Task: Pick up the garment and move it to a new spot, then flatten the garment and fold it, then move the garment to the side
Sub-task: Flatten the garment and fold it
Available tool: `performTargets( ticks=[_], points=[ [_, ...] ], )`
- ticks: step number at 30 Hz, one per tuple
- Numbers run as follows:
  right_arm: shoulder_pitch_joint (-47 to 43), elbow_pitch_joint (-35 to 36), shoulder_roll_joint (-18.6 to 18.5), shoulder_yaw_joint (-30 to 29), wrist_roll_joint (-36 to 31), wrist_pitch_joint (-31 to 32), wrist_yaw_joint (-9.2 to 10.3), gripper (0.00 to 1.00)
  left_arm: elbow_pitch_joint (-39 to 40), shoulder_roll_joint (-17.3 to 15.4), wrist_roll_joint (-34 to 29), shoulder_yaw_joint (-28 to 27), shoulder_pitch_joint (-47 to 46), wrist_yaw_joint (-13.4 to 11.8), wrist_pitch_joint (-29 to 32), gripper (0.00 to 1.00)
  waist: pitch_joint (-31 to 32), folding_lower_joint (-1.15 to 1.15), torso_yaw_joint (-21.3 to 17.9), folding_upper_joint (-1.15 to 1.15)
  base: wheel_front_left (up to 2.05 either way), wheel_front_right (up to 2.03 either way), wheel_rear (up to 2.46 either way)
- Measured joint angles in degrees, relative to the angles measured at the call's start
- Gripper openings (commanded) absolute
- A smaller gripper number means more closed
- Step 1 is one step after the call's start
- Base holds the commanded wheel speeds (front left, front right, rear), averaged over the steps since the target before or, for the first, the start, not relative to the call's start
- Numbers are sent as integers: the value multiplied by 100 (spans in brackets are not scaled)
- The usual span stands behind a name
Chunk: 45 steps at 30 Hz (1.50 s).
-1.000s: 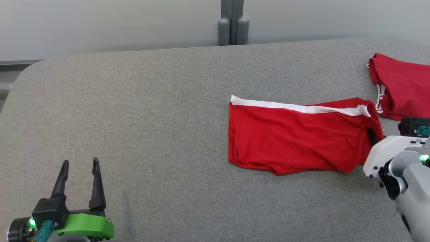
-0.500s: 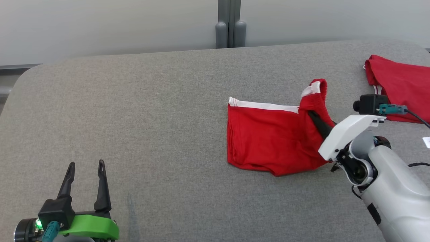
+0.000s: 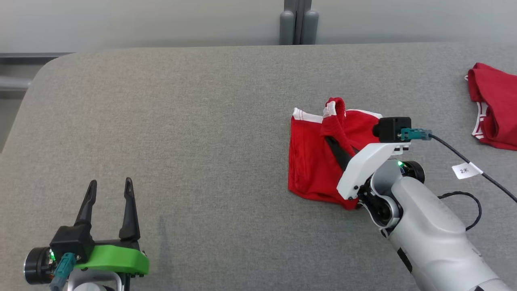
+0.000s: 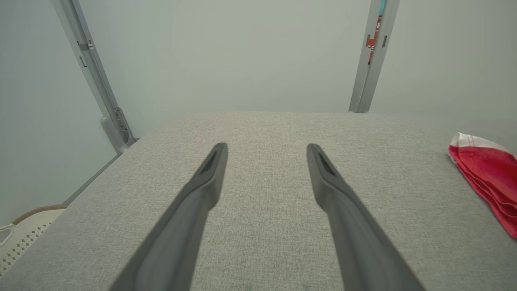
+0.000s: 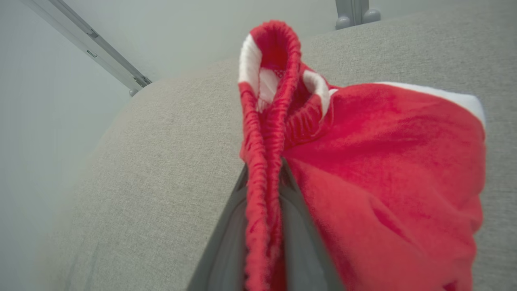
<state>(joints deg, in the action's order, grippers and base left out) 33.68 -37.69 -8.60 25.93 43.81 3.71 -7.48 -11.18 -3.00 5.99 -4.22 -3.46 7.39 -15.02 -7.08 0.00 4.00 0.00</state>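
Nearest, at the lower left of the head view, the left gripper (image 3: 110,182) hovers over the grey table (image 3: 202,121) with its jaws spread wide and nothing between them; its own wrist view shows the two fingers (image 4: 202,186) apart above bare cloth, with the garment (image 4: 484,173) well off to the right. At the lower right the pale right arm (image 3: 428,238) reaches up and leftward; the right gripper (image 3: 332,142) is clamped on the garment's red elastic band, the jaws nearly together with the band pinched between them, plain in the right wrist view, where the gripper (image 5: 264,178) holds a raised loop of band with white trim. The garment (image 3: 311,169), red with a white strip, lies right of the table's middle; its right part is lifted and drawn over its left part, which rests flat. Beyond the arm a cable (image 3: 452,149) carries a white tag (image 3: 465,170); farther right lies a second red cloth (image 3: 494,105), well apart; behind the table's far edge stands a grey post (image 3: 299,22) against a pale wall.
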Motion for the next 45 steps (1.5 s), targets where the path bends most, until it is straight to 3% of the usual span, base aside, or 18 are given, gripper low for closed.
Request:
performTargets(
  ticks=[6, 7, 8, 16, 24, 32, 39, 45],
  points=[
    [190, -740, 296, 27, -343, -341, 0, 0, -16, 3, 34, 10, -113, 0, 0, 100, -167, 0, 152, 0, 0, 0, 0],
    [230, -865, 334, 45, -386, -390, 0, 46, -21, 3, 38, 10, -136, 0, 0, 100, -195, 0, 173, 0, 0, 0, 0],
    [269, -966, 361, 79, -471, -448, 0, 100, -21, 3, 41, 11, -143, 0, 0, 100, -223, 0, 188, 0, 0, 0, 0],
    [466, -1184, 425, 204, -576, -1162, 0, 100, -34, 5, 51, -45, -191, 0, 0, 100, -276, 0, 159, 0, 0, 0, 0],
    [390, -701, -141, 209, -988, -1820, -1, 100, -16, 10, -10, -202, -40, 0, 0, 100, -71, 0, -70, 0, 0, 0, 0],
    [-498, 721, -425, -705, -1684, -1872, -1, 100, 52, -3, -111, -375, 207, 0, 0, 100, 164, 0, -358, 0, 0, 0, 0],
    [-1641, 1830, -374, -1411, -2197, -1875, -1, 100, 41, -25, -167, -388, 312, 0, 0, 100, 378, 0, -512, 0, 0, 0, 0],
    [-2325, 2288, -275, -1726, -2491, -1875, -1, 100, 22, -32, -189, -386, 409, 0, 0, 100, 523, 0, -562, 0, 0, 0, 0]
  ],
)
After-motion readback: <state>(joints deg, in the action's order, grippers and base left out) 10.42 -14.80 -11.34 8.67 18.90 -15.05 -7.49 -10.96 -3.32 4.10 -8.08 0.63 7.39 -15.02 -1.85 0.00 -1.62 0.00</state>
